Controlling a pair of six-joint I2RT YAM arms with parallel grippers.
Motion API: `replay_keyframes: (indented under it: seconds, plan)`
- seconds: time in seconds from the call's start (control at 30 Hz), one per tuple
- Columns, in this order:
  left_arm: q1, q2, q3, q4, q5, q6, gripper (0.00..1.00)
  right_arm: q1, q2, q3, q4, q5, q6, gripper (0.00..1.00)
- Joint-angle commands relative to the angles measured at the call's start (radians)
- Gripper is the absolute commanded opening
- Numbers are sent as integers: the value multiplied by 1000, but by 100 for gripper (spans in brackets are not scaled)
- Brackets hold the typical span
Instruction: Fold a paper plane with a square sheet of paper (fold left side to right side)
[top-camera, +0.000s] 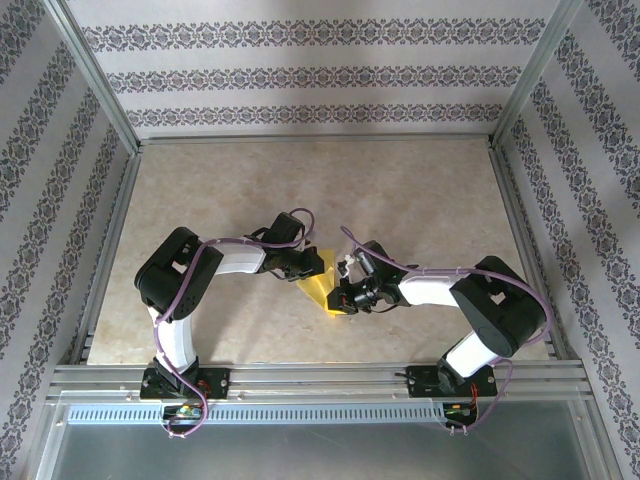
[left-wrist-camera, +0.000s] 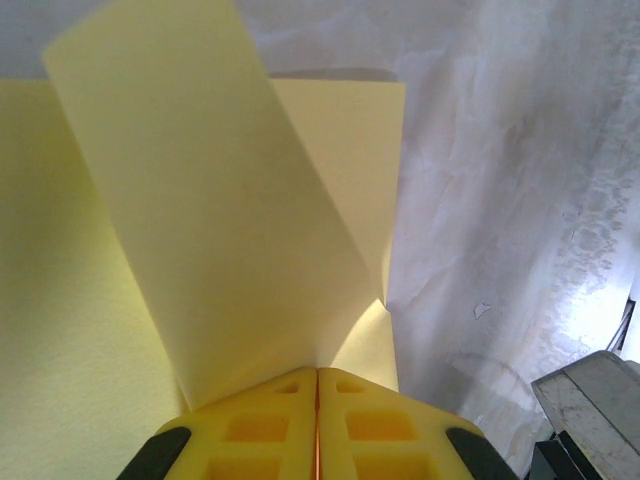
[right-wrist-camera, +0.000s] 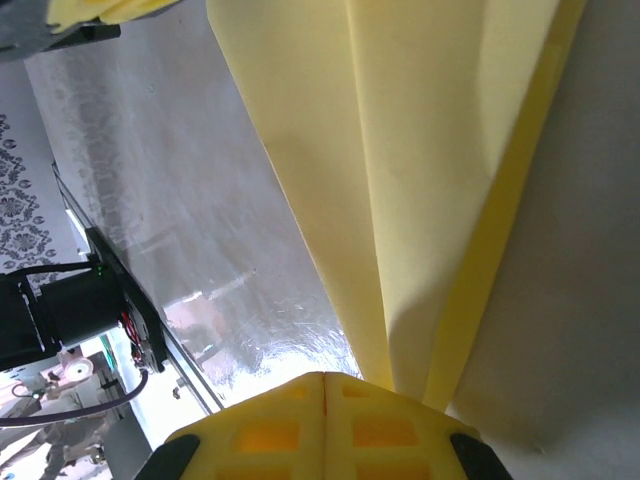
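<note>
Arms are shown bent at the elbow and turned inward, the wrists meeting over the middle of the table (top-camera: 420, 190). Paper (top-camera: 318, 290), partly folded with one flap raised, is held between the two grippers. The left gripper (left-wrist-camera: 317, 372) is seen with fingers pressed together on the flap's base. The right gripper (right-wrist-camera: 325, 376) is likewise pinched tight on the paper's folded layers.

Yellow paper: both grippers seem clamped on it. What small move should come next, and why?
Probably carry the left gripper a little toward the right gripper and lower it. Both are shut on the yellow paper, and the left wrist view shows the pinched flap standing up off the flat layer beneath, so the fold isn't laid down yet.
</note>
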Motion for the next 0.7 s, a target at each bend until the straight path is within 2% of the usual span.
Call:
replay_keyframes:
  seconds: [0.0, 0.67]
  plan:
    - [2, 24, -28, -33, -29, 5, 9, 16, 18, -15, 25, 5, 0, 0]
    - [5, 23, -33, -35, -27, 8, 9, 28, 39, -21, 11, 36, -10, 0]
